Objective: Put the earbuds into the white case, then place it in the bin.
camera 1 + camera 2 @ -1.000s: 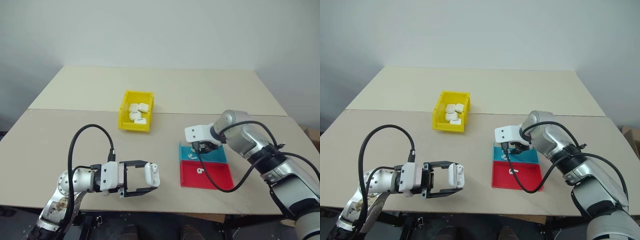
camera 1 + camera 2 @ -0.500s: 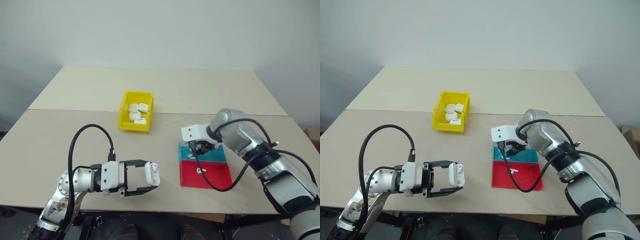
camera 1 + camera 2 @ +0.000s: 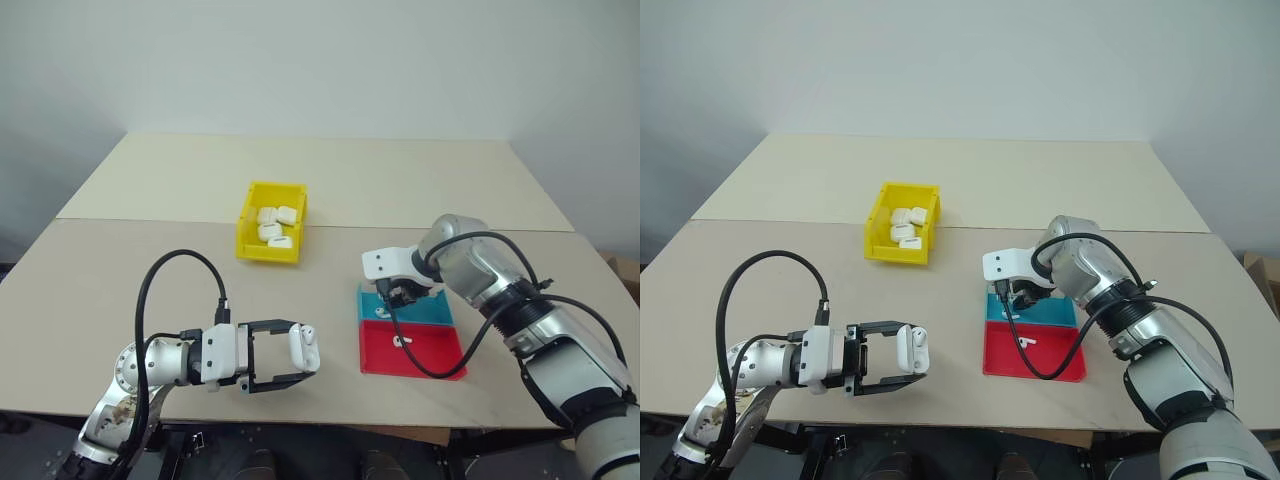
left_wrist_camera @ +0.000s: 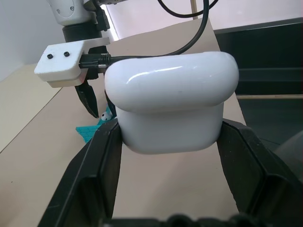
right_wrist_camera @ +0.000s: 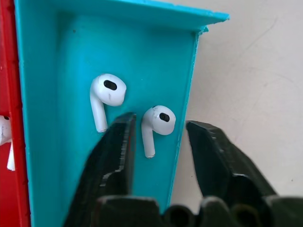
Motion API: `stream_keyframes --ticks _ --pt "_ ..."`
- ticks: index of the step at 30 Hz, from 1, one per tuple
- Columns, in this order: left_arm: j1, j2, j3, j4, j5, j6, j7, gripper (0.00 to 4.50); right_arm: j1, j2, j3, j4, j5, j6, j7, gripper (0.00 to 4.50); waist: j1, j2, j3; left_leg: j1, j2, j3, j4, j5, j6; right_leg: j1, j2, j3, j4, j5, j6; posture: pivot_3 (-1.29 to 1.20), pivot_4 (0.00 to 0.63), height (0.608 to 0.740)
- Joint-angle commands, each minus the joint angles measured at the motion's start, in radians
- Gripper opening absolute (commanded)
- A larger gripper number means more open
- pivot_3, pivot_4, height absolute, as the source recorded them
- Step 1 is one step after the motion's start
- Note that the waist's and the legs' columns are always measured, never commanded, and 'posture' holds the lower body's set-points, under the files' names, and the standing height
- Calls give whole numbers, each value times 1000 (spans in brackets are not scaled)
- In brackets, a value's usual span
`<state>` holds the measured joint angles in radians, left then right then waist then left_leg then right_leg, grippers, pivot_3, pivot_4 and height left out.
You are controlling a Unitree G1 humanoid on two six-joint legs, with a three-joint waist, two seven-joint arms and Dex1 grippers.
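While the left gripper (image 3: 300, 354) hangs over the near edge of the table (image 3: 120, 260), its two black fingers are clamped on a white case (image 3: 304, 349), one finger on each side, with the lid open as the left wrist view shows it. Across the table, the right gripper (image 5: 158, 142) points steeply down into the blue tray (image 5: 71, 71), and its fingers stand apart on either side of one earbud (image 5: 157, 124) without touching it, so nothing is pinched there. A second earbud (image 5: 106, 98) lies just beside the first in the same blue tray, outside the fingers. Next to the blue tray, on its near side and touching it, sits the red tray (image 3: 412, 350), which holds another earbud (image 3: 402, 340). Farther back and to the left, the yellow bin (image 3: 272, 235) stands well apart from both grippers, and several white cases (image 3: 275, 225) lie inside it. A black cable (image 3: 180, 285) loops up from the left arm.
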<state>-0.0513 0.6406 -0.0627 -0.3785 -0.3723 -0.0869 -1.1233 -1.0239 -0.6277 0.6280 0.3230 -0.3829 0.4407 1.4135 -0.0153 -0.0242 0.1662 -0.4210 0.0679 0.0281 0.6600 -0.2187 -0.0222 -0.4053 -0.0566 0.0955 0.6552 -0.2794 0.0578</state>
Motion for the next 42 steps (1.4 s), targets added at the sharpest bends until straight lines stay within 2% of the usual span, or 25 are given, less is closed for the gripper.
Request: stream_keyframes --ticks 1,9,11,25,29,37,42 --pt "2 5 1 -25 -4 -21 3 2754 -19 -4 -17 -17 -12 -14 0 2061 0 0 0 0 0 0 0 0 0 0 0 0 0 0 0 0 150 740" --pt "3 3 1 -16 -1 -32 -2 2754 -23 3 -20 -14 -13 -6 2 2061 0 0 0 0 0 0 0 0 0 0 0 0 0 0 0 0 150 740" --pt "2 3 1 -16 -1 -32 -2 2754 -19 0 -20 -19 -12 -12 3 1689 0 0 0 0 0 0 0 0 0 0 0 0 0 0 0 0 150 740" --pt "-2 -1 -1 -12 3 -34 -6 2754 -7 -4 -16 -21 -24 -28 -7 1689 0 0 0 0 0 0 0 0 0 0 0 0 0 0 0 0 150 740" --pt "-3 0 -1 -14 1 -32 -7 2754 4 -11 -16 -39 -20 -39 11 880 0 0 0 0 0 0 0 0 0 0 0 0 0 0 0 0 150 740" --pt "-7 2 0 -20 -3 -22 -5 2754 21 -20 -22 -76 -27 -33 10 880 0 0 0 0 0 0 0 0 0 0 0 0 0 0 0 0 150 740" --pt "-45 -22 3 -35 -34 10 20 2754 17 -50 -110 -168 16 48 8 880 1 0 0 0 0 0 0 0 0 0 0 0 0 0 0 0 150 740"
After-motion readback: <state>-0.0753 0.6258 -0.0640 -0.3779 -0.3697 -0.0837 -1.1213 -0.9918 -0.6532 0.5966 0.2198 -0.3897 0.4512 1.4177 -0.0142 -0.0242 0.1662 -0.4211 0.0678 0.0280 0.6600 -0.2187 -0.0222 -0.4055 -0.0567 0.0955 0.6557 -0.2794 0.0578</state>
